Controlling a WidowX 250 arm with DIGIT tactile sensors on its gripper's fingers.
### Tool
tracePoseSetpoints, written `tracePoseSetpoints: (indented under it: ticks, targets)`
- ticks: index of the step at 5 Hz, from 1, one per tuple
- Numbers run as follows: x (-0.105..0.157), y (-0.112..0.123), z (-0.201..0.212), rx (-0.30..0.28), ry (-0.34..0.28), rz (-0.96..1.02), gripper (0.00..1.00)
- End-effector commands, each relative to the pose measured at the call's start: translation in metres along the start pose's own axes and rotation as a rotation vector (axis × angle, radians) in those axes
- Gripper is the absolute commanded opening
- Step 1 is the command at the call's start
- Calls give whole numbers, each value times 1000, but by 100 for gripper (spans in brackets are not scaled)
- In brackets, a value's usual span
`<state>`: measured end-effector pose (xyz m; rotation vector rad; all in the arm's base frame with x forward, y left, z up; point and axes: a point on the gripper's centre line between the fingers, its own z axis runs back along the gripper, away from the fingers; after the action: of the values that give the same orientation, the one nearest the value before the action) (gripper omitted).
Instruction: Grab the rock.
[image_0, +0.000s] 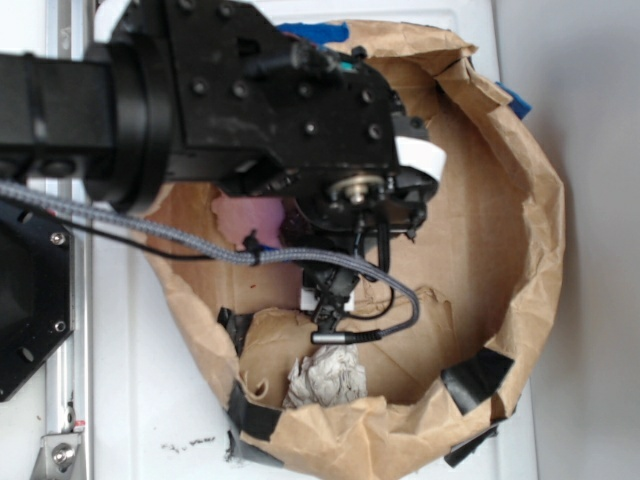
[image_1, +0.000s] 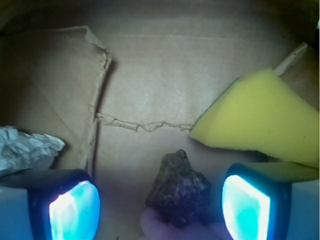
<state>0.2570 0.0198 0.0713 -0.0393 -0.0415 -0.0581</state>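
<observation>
Wrist view: rock (image_1: 178, 190) sits low centre of frame, between pads (image_1: 75, 210) of tool (image_1: 160, 210), both clear of it. Tool spread, holding nothing. Risk: rock lies nearer right pad, so uneven closing may nudge or roll that angular lump out. Yellow sponge (image_1: 262, 122) crowds right pad, may snag. Paper wad (image_1: 27, 150) left edge. Pink object (image_1: 165, 227) touches rock's lower edge; you could pinch it too.

You see a white worktop (image_0: 150, 400) under bright, even light, a metal rail (image_0: 62, 390) along its edge well away from the hand, blue tape (image_0: 312, 32) and dark specks (image_0: 185, 443) on it.
</observation>
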Motion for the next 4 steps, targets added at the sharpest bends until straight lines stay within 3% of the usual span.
tracePoseSetpoints:
  ticks: [1,4]
  targets:
    - [7,3,11,14,-60,-1,100]
    - [-2,19,-11,43,-38,47,100]
